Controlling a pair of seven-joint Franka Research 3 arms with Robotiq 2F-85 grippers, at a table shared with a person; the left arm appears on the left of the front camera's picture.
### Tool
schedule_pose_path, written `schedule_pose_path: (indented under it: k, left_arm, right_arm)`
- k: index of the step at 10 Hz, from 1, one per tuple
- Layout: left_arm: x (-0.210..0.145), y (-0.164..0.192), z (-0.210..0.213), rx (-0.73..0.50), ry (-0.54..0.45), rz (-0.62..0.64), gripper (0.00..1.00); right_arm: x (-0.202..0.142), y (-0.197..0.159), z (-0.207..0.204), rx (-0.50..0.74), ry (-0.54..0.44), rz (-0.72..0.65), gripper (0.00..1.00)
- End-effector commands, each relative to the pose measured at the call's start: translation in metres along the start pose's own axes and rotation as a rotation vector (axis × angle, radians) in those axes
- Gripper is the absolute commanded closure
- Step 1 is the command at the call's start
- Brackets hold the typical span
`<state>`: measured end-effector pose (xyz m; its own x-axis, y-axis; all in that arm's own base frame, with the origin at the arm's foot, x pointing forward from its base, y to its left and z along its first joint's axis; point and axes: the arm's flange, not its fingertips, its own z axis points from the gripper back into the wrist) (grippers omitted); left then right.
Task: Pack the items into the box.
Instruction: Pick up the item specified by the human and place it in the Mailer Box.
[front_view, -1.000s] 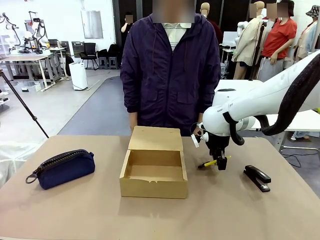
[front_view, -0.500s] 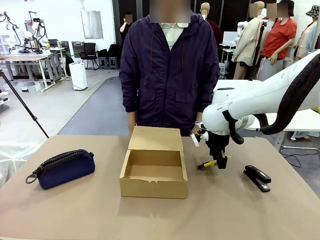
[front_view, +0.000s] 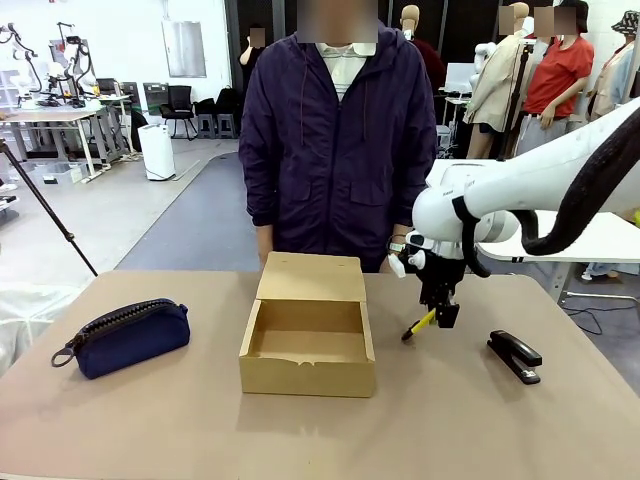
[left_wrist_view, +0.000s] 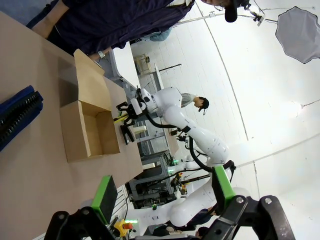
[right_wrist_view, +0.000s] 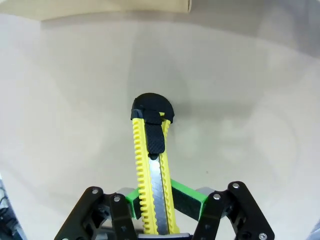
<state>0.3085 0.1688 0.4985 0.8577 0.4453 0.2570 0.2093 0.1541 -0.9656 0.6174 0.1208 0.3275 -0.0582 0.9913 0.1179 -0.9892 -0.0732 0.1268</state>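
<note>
Now R gripper (front_view: 443, 318), jaws pinching the utility knife (front_view: 420, 326), hangs right of the box (front_view: 308, 375), knife tilted. Navy pouch (front_view: 128, 337) lies left of box; L gripper (left_wrist_view: 164, 192) jaws spread.

In the right wrist view, the utility knife's (right_wrist_view: 150, 165) blade end runs down between the right gripper's (right_wrist_view: 160, 200) green pads and past the bottom edge, so I cannot see its full length. The top edge there cuts the box (right_wrist_view: 100, 7) to a sliver. In my left wrist view the left edge crops the pouch (left_wrist_view: 17, 117). From the front, the box's near wall hides part of its floor. The person's (front_view: 340, 150) hands are mostly hidden behind the lid (front_view: 311, 277) and the right gripper.
</note>
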Motion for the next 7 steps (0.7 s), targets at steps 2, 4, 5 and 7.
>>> schedule_pose_path:
  k: [2,4,5,7]
  left_arm:
    - [0.0014,-0.0019,0.0004,-0.024,-0.005,-0.013,0.00]
    - [0.0014,-0.0019,0.0004,-0.024,-0.005,-0.013,0.00]
    - [0.0014,-0.0019,0.0004,-0.024,-0.005,-0.013,0.00]
    - [0.0014,-0.0019,0.0004,-0.024,-0.005,-0.013,0.00]
  right_arm:
    - [-0.0058,0.0107,0.0293,0.005,-0.048,0.032,1.00]
    - [-0.0077,0.0099,0.0308,0.008,-0.056,0.020,1.00]
    - [-0.0086,0.0103,0.0332,0.015,-0.063,0.023,1.00]
    - [-0.0087,0.0113,0.0349,0.030,-0.085,0.012,1.00]
